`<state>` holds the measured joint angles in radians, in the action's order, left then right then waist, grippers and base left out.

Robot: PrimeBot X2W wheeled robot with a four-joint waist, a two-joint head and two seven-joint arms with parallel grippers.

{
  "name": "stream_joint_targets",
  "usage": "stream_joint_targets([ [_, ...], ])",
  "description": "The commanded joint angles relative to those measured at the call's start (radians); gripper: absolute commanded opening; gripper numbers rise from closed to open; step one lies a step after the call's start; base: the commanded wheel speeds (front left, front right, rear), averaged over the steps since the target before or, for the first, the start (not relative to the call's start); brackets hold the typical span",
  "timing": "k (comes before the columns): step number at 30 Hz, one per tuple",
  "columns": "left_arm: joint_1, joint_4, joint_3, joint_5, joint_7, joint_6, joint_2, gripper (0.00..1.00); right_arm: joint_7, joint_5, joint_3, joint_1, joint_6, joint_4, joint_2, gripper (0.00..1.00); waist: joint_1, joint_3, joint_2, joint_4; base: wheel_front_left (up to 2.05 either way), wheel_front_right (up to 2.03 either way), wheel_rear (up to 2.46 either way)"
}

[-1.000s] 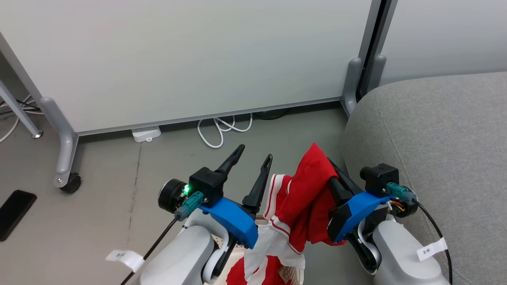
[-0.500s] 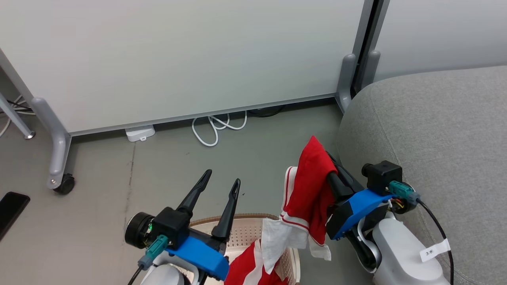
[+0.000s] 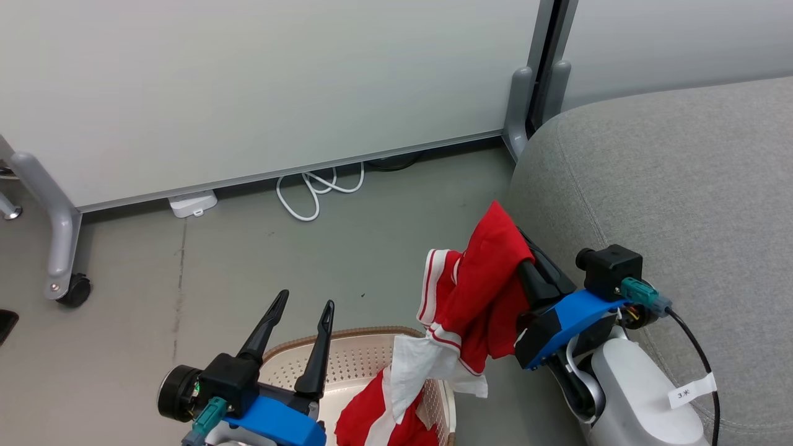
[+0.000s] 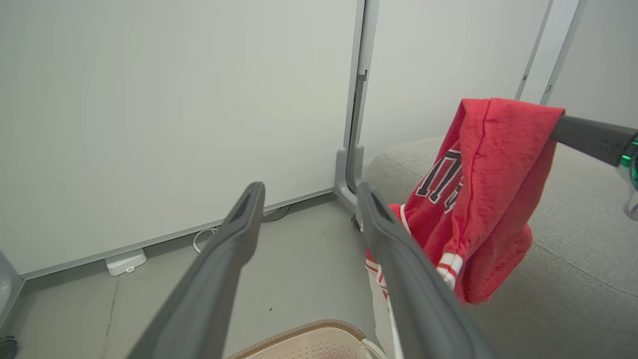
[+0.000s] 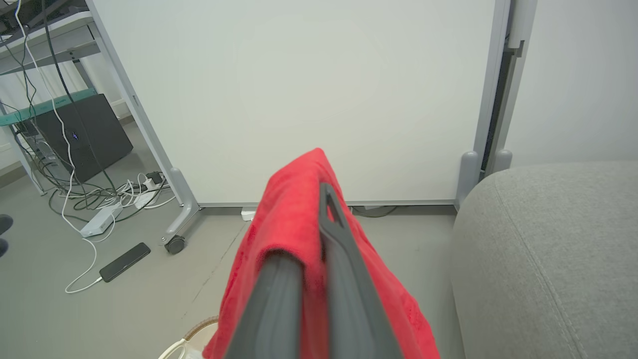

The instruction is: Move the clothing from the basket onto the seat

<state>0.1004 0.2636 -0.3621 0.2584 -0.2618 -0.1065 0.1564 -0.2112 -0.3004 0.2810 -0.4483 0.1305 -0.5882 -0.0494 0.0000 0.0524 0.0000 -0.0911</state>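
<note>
My right gripper (image 3: 523,248) is shut on a red garment (image 3: 483,291) with white striped trim, holding it up beside the grey sofa (image 3: 669,186). The cloth drapes over the fingertips, and its white lower end (image 3: 427,371) hangs over the basket's edge. In the right wrist view the red cloth (image 5: 294,224) is pinched between the two fingers (image 5: 344,259). A second red and white garment (image 3: 365,418) lies in the cream basket (image 3: 347,337) with the brown rim. My left gripper (image 3: 306,300) stands open and empty above the basket's left side, also seen open in its own view (image 4: 310,192).
A wheeled partition panel (image 3: 248,93) stands behind, with a castor (image 3: 74,290), a white cable coil (image 3: 310,192) and a white power block (image 3: 192,203) at its foot. A black phone (image 5: 124,262) and loose cables (image 5: 99,209) lie on the floor to the left.
The head camera has swung right, bringing more sofa into view. My left gripper has dropped low and left, uncovering the basket. The right gripper has kept its hold on the red garment.
</note>
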Motion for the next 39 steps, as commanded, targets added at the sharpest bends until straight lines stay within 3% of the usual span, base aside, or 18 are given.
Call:
stream_joint_targets([
  [1,-0.008,-0.005,0.013,-0.011,-0.005,-0.006,-0.004,1.0,0.003,0.005,-0.005,0.011,0.0,0.016,-0.002,0.0,0.0,0.003,0.0,-0.005,0.0,0.0,0.0],
  [15,0.002,-0.016,0.037,-0.052,-0.005,-0.023,-0.032,1.0,0.028,0.013,-0.013,0.032,0.0,0.082,-0.002,0.0,0.0,0.025,0.0,-0.075,0.0,0.0,0.0],
  [39,0.009,-0.062,0.1,-0.076,-0.004,-0.023,-0.004,1.0,0.051,0.016,0.067,0.116,0.0,0.25,-0.002,0.0,0.0,0.093,0.0,-0.414,0.0,0.0,0.0],
])
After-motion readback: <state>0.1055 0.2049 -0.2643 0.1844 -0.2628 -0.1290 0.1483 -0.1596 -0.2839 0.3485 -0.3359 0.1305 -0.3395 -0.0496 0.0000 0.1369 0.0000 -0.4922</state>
